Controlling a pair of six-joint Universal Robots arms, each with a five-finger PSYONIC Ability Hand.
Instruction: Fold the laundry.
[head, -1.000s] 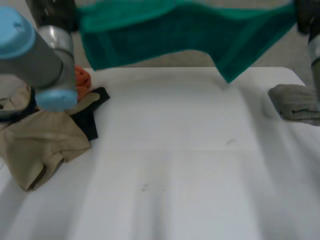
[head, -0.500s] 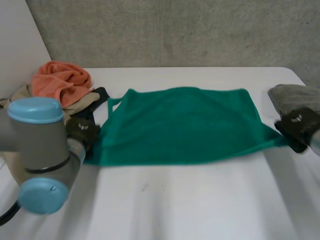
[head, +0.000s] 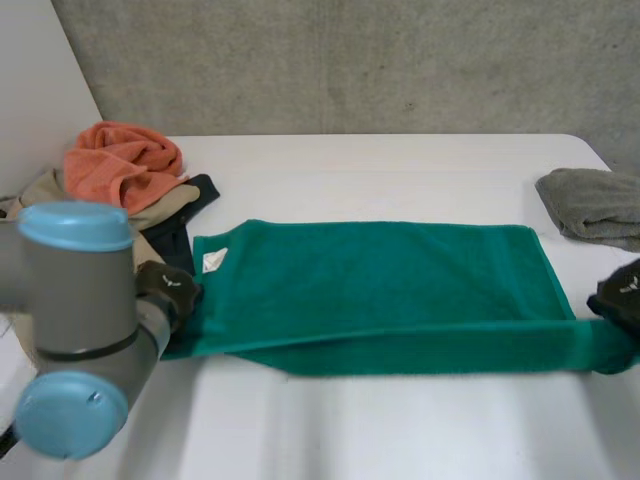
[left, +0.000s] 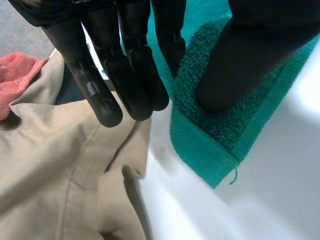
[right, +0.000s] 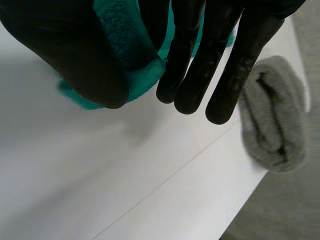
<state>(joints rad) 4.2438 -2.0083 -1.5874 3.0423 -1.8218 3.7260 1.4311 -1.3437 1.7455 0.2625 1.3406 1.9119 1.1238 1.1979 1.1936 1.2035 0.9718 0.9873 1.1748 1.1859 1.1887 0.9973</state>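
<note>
Hiding most of the left hand (head: 168, 288) in the head view, its arm (head: 80, 300) leaves the wrist view to show thumb and fingers pinching the green towel (head: 380, 280) at its left corner, beside a tan garment (left: 60, 165). The green towel lies partly on the surface (head: 400, 430), its near edge held up. The right hand (head: 622, 292), cut off at the head view's edge, pinches the right corner.

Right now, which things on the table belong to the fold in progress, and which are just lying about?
In the fold: green towel, partly laid out; left hand pinching one end corner; right hand pinching the other end.

Lying about: orange cloth, beige garment and black garment, heaped by the left arm; grey cloth, near the right hand.
</note>
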